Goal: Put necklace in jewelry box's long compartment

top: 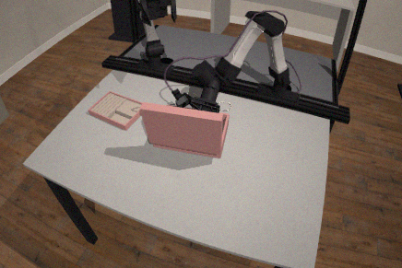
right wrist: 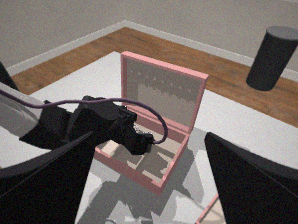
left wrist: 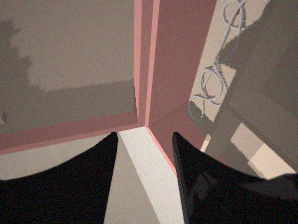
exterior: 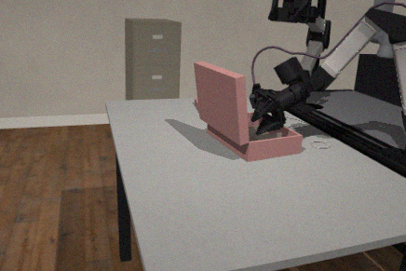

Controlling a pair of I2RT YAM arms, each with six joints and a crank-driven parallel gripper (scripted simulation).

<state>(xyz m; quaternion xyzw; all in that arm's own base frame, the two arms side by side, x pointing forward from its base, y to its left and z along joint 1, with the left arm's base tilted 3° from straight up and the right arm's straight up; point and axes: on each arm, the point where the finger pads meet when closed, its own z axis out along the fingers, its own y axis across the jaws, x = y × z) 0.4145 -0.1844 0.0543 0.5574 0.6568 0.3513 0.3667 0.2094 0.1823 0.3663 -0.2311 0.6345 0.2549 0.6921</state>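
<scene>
The pink jewelry box [exterior: 275,148] [right wrist: 134,176] [top: 184,129] stands open, its raised lid [exterior: 219,101] hiding the inside in the top view. In the left wrist view, the silvery necklace [left wrist: 226,42] lies looped and bunched in the long compartment beside the hinge-side wall; parts beyond the frame's top are hidden. My left gripper [left wrist: 145,134] [exterior: 256,126] is partly open, with nothing seen between its fingers, low at the box's hinge-side corner. My right gripper [top: 159,18] is open, empty and raised well away from the box. A bangle [exterior: 321,148] lies outside the box.
A shallow pink tray [top: 126,126] [right wrist: 209,208] with slots lies near the box, on the right arm's side. The upright lid stands close beside my left gripper. The compartment walls are below the fingers. A black rail [top: 249,90] runs along the table's arm side.
</scene>
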